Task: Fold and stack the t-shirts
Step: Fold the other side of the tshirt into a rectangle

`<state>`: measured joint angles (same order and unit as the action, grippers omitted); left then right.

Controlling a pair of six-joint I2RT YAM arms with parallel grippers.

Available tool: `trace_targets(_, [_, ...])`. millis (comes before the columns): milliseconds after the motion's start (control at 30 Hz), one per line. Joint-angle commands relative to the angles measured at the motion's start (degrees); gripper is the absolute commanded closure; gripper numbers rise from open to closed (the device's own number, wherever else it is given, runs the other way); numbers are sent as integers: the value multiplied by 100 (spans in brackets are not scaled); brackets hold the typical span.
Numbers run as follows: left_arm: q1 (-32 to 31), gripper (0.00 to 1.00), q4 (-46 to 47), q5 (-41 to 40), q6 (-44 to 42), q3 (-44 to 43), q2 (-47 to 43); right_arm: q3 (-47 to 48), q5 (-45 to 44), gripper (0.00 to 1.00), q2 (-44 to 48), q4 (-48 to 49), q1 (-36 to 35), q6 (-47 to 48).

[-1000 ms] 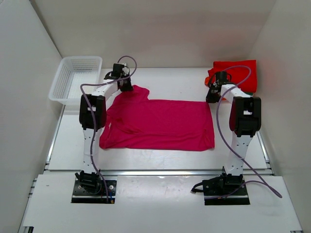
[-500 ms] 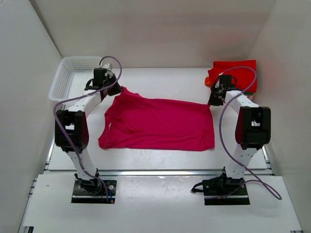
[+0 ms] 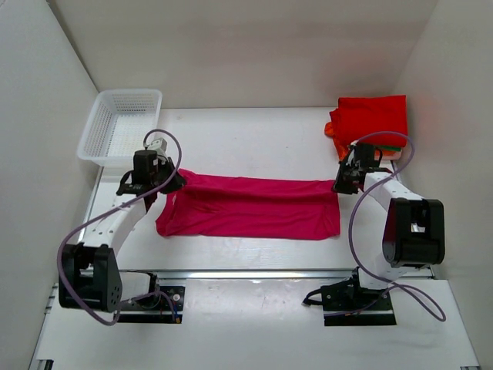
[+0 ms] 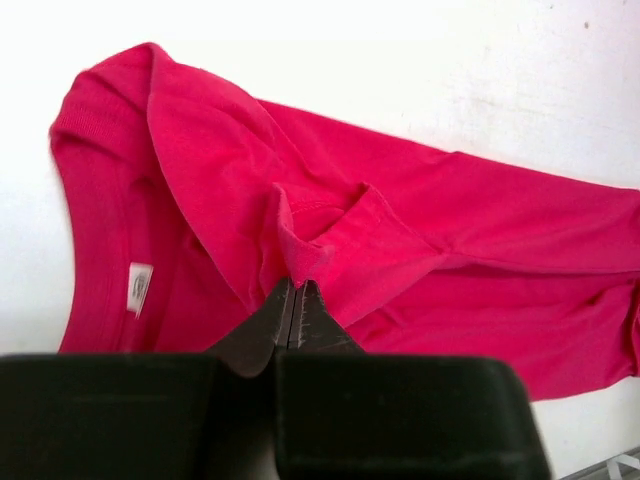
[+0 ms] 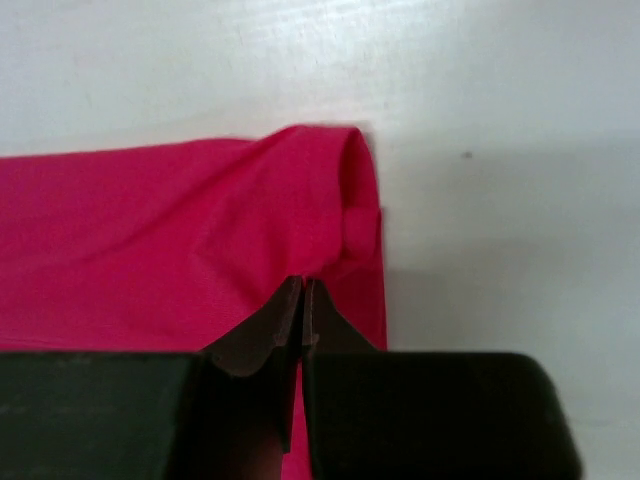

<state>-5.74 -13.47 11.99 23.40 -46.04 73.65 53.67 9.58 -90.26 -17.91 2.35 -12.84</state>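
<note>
My left jaws are clenched on a pinch of the magenta-pink soft cloth short-sleeved t-shirt (image 3: 254, 206), close to its neckline. The cloth peaks into a small ridge right at their tips, and a white label (image 4: 139, 287) shows just to their left, near the collar. My right jaws are clenched too, biting the rolled-over corner of the same shirt at its other end. Between the two pairs of jaws the shirt lies as a long doubled band on the white counter (image 3: 254, 139), its far edge running nearly straight from one grip to the other. Beyond my right jaws, apart from them, a folded bright red cloth t-shirt (image 3: 373, 116) sits on top of an orange one (image 3: 332, 128). Beyond my left jaws stands a white plastic mesh basket (image 3: 100, 116).
</note>
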Motion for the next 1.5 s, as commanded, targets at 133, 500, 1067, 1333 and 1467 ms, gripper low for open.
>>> trace_targets(133, [-77,100,-173,-240,-11,692,-825,-541,140,100,570,332,38,124])
trace_targets(500, [-190,100,-296,-171,200,922,-1106,-1025,131,100,720,253,-94,-69])
trace_targets(1067, [-217,54,-859,-459,367,1362,-2169,-586,-255,58,753,-265,-225,36])
trace_targets(1333, [-682,57,-359,-768,780,913,-1689,126,-696,48,914,-170,-990,449])
trace_targets(1467, [-1104,60,228,-1006,1122,930,-443,275,-405,51,309,156,-1061,458])
